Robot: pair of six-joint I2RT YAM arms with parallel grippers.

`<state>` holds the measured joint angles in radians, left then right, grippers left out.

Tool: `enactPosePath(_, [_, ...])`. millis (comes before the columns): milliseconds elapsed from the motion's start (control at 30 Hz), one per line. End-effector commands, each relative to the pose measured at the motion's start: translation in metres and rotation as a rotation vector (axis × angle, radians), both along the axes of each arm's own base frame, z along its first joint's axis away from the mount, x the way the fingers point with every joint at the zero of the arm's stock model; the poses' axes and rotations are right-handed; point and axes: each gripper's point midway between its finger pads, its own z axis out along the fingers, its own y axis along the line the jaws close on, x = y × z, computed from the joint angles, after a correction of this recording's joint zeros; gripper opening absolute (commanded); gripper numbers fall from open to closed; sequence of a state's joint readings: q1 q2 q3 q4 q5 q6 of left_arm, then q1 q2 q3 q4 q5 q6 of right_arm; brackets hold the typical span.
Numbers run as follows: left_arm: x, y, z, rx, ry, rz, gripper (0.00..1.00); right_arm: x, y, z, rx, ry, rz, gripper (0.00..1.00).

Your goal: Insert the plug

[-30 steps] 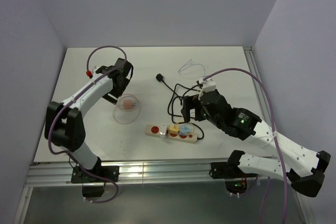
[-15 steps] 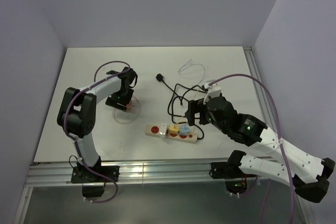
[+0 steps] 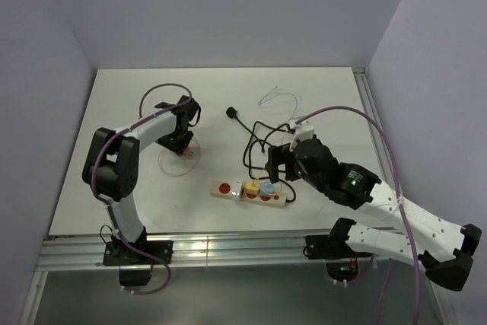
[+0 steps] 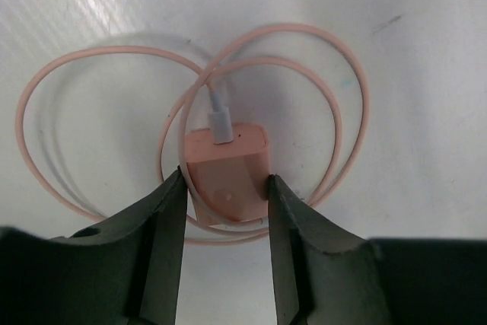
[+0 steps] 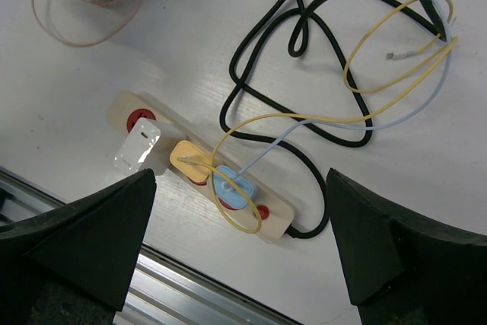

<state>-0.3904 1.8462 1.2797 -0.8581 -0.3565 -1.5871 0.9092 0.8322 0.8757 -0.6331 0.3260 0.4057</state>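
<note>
A pink charger plug lies on the white table inside its coiled pink cable. My left gripper is down over it, one finger pressed against each side of the plug. In the top view the left gripper covers most of the plug. The beige power strip lies near the front edge and holds a white, a yellow and a blue plug. My right gripper hovers wide open and empty above the strip.
The strip's black cable loops behind it and ends in a black plug. Yellow and pale blue cables cross that cable. A thin white cable lies at the back. A metal rail runs along the front edge.
My left gripper dropped onto the pink plug and closed on its sides. My right arm shifted only slightly above the strip.
</note>
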Motion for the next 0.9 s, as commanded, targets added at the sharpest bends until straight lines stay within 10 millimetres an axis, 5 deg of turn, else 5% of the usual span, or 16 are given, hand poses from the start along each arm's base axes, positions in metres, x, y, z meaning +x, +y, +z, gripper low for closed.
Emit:
enactPosePath(0, [0.009,0.009,0.041,0.155,-0.112,-0.193,0.00,0.005,0.014,0.015,0.050,-0.036,0.031,1.00])
enactPosePath(133, [-0.004,-0.014,0.097,0.185,-0.326,-0.401,0.00,0.008,0.028,0.020,0.060,-0.019,0.066,1.00])
enactPosePath(200, [-0.005,-0.041,0.124,0.145,-0.469,-0.556,0.00,0.008,0.040,0.017,0.071,0.011,0.090,1.00])
enactPosePath(300, [-0.035,-0.076,0.159,-0.013,-0.665,-0.842,0.00,0.008,0.061,0.028,0.147,0.040,0.131,1.00])
enactPosePath(333, [-0.051,-0.096,0.187,-0.122,-0.826,-0.959,0.00,0.008,0.068,0.036,0.183,0.048,0.144,1.00])
enactPosePath(467, [-0.096,-0.113,0.243,-0.206,-1.113,-1.209,0.00,0.011,0.083,0.066,0.303,0.058,0.193,1.00])
enactPosePath(600, [-0.124,-0.119,0.264,-0.244,-1.211,-1.346,0.00,0.012,0.097,0.107,0.427,0.058,0.261,0.84])
enactPosePath(733, [-0.147,-0.131,0.275,-0.317,-1.299,-1.463,0.00,0.004,0.128,0.126,0.527,0.133,0.364,0.66])
enactPosePath(867, [-0.153,-0.133,0.272,-0.293,-1.309,-1.486,0.00,0.010,0.135,0.141,0.542,0.110,0.355,0.35])
